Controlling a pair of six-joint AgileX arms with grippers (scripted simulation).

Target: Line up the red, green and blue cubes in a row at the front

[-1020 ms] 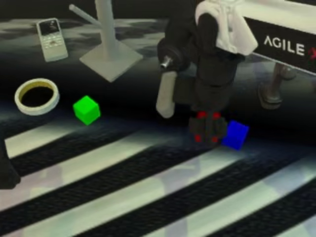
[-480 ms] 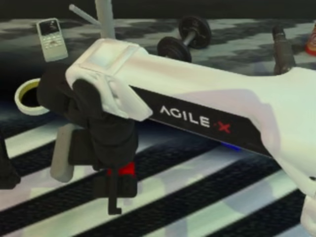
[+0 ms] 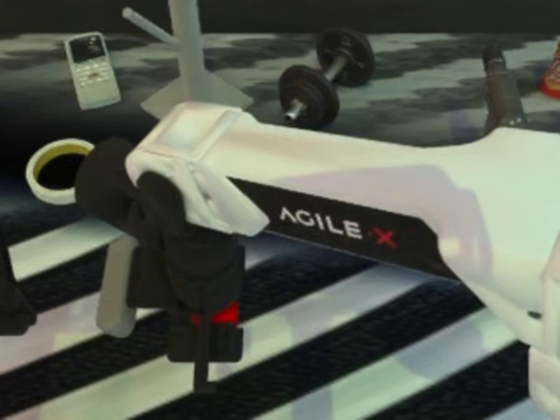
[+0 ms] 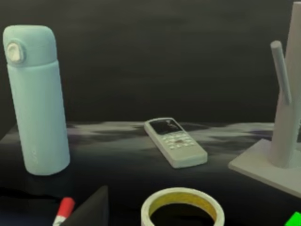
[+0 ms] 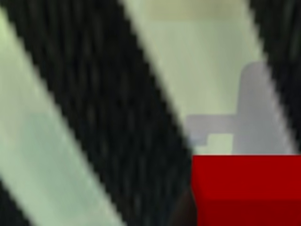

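**Right arm reaches across the striped surface with the red cube**

While the left arm sits parked at the top view's left edge, the right arm (image 3: pixel 367 210) spans the surface (image 3: pixel 367 367) from the right side to left of centre, hiding most of the middle. Its gripper (image 3: pixel 206 328) hangs over the black and pale stripes at the front left, fingers closed on the red cube (image 3: pixel 223 312), which shows as a red patch between them; the right wrist view shows the red cube (image 5: pixel 247 188) over the stripes. Open stripes lie in front and to the right of the gripper.

Behind the arm stand a white stand (image 3: pixel 188 61), a dumbbell (image 3: pixel 324 74), a phone-like handset (image 3: pixel 92 70) and a tape ring (image 3: pixel 57 168). The green cube (image 4: pixel 295 220) shows only at the left wrist view's edge; the blue cube is hidden.

Compared with half a second ago, the gripper sits slightly lower and the arm uncovers more of the dumbbell.
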